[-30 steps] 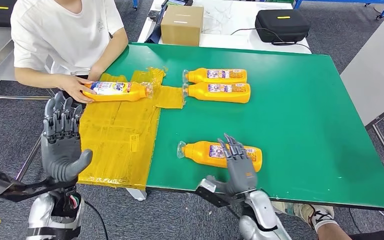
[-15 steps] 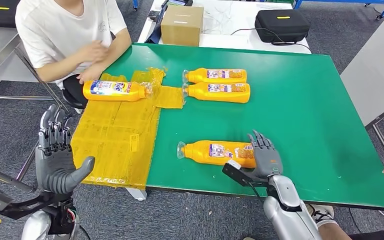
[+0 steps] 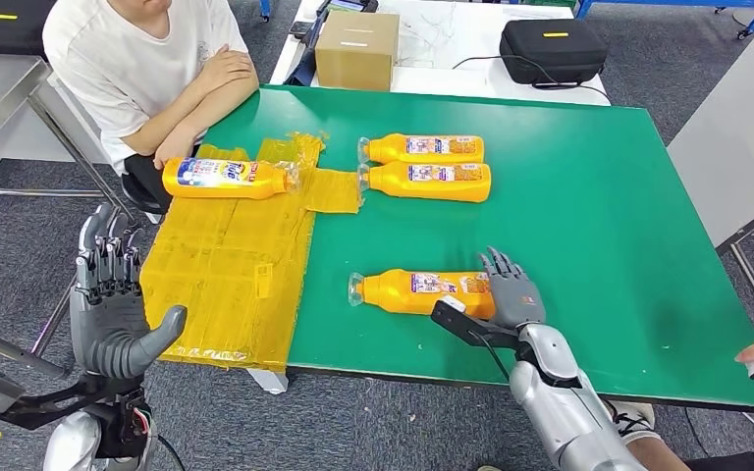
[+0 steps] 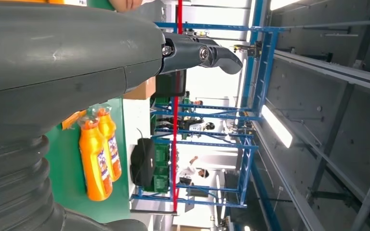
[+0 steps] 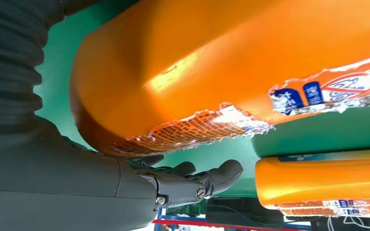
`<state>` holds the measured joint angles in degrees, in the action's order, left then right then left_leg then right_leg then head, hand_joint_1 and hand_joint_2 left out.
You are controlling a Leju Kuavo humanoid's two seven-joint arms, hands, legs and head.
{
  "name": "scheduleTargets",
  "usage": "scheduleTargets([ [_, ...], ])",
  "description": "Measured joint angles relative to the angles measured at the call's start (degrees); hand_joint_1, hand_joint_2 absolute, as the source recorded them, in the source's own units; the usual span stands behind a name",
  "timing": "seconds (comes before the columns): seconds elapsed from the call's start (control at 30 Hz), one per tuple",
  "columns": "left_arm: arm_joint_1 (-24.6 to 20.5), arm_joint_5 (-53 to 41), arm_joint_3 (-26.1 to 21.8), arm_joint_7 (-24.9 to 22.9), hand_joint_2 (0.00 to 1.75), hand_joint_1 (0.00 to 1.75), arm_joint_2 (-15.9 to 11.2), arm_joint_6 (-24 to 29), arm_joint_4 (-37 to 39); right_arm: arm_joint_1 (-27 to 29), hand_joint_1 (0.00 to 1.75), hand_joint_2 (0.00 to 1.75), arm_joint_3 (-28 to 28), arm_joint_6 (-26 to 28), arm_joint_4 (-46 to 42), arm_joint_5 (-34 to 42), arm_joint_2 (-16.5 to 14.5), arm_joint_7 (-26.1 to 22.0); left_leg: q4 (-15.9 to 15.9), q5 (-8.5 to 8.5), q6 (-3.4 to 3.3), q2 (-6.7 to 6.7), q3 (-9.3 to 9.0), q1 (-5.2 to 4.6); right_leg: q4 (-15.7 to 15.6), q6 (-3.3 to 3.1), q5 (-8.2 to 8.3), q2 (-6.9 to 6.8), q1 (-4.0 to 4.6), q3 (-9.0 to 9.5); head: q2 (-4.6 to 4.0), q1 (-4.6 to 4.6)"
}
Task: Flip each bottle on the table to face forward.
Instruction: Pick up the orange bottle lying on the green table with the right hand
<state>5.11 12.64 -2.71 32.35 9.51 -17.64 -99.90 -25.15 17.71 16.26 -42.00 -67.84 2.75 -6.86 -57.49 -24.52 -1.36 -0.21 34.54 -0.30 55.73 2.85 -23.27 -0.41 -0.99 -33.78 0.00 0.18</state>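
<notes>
Right robot hand [image 3: 513, 294] cups the near bottle's [image 3: 417, 291] base; left robot hand [image 3: 110, 299] upright, fingers spread.

seated person [image 3: 147, 69], cardboard box [image 3: 357, 49], black case [image 3: 554, 49], yellow sheet [image 3: 231, 270]

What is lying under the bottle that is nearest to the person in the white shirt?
That bottle lies on a patch of yellow tape stuck over the green table. Whatever is directly beneath the bottle is covered.
</notes>
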Motion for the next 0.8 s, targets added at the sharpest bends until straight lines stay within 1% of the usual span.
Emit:
scheduleTargets([
  [0.23, -0.7, -0.1, 0.5, 0.4, 1.75, 0.0, -0.1, -0.8, 0.2, -2.9, 0.0, 1.75, 2.0, 0.3, 3.8, -1.0, -1.0, -1.1, 0.0, 0.0, 0.0, 0.01, -0.05, 0.01, 0.0, -0.01, 0.01, 0.01, 0.0, 0.03, 0.0, 0.0],
  [0.43, -1.2, -0.1, 0.8, 0.7, 1.75, 0.0, -0.1, -0.9, 0.6, -4.9, 0.0, 1.75, 3.4, -1.2, 6.6, -0.9, -1.9, -1.6, 0.0, 0.0, 0.0, 0.01, -0.05, 0.0, 0.0, 0.0, 0.01, 0.01, 0.0, 0.04, 0.0, 0.01],
  [0.47, -1.2, -0.1, 0.8, 0.7, 1.75, 0.0, -0.2, -0.9, 0.6, -5.2, 0.22, 1.75, 3.6, -1.6, 7.0, -0.9, -1.9, -1.6, 0.0, 0.0, 0.0, 0.02, -0.05, 0.0, 0.0, 0.0, 0.01, 0.02, 0.0, 0.03, 0.0, 0.0],
  [0.5, -1.3, -0.1, 0.9, 0.8, 1.75, 0.0, -0.2, -0.9, 0.6, -5.5, 0.56, 1.75, 3.8, -2.0, 7.4, -1.0, -2.0, -1.6, 0.0, 0.0, 0.0, 0.02, -0.05, 0.0, 0.0, 0.0, 0.01, 0.02, 0.0, 0.03, 0.0, 0.0],
  [0.57, -1.3, -0.1, 0.9, 0.8, 1.75, 0.0, -0.2, -0.9, 0.6, -6.4, 1.34, 1.75, 4.2, -3.6, 8.5, -1.0, -2.1, -1.4, 0.0, 0.0, 0.0, 0.03, -0.07, 0.0, 0.0, -0.01, 0.01, 0.05, 0.0, 0.04, 0.0, 0.0],
  [0.6, -1.3, -0.1, 0.9, 0.8, 1.75, 0.0, -0.2, -0.9, 0.6, -7.0, 1.52, 1.75, 4.5, -4.6, 9.0, -1.0, -2.2, -1.3, 0.0, 0.0, 0.0, 0.04, -0.1, 0.0, 0.0, -0.01, 0.01, 0.06, 0.0, 0.05, 0.0, 0.0],
  [0.7, -1.3, -0.1, 0.9, 0.8, 1.75, 0.0, -0.3, -0.9, 0.6, -8.6, 1.69, 1.75, 5.3, -7.7, 10.8, -0.9, -2.3, -0.4, 0.0, -0.01, 0.01, 0.09, -0.23, 0.0, 0.0, -0.09, 0.06, 0.09, 0.01, 0.13, 0.0, 0.0],
  [0.77, -1.3, -0.1, 0.9, 0.8, 1.75, 0.0, -0.3, -0.9, 0.6, -9.8, 1.75, 1.75, 5.8, -9.5, 12.1, -0.8, -2.4, 0.2, 0.0, -0.02, 0.01, 0.13, -0.33, 0.01, 0.0, -0.13, 0.09, 0.11, 0.01, 0.19, 0.0, 0.0],
  [0.8, -1.3, -0.1, 0.9, 0.8, 1.75, 0.0, -0.3, -0.9, 0.6, -10.3, 1.75, 1.75, 6.0, -10.2, 12.8, -0.7, -2.4, 0.4, 0.0, -0.02, 0.01, 0.16, -0.37, 0.01, 0.0, -0.14, 0.09, 0.12, 0.01, 0.21, 0.0, 0.01],
])
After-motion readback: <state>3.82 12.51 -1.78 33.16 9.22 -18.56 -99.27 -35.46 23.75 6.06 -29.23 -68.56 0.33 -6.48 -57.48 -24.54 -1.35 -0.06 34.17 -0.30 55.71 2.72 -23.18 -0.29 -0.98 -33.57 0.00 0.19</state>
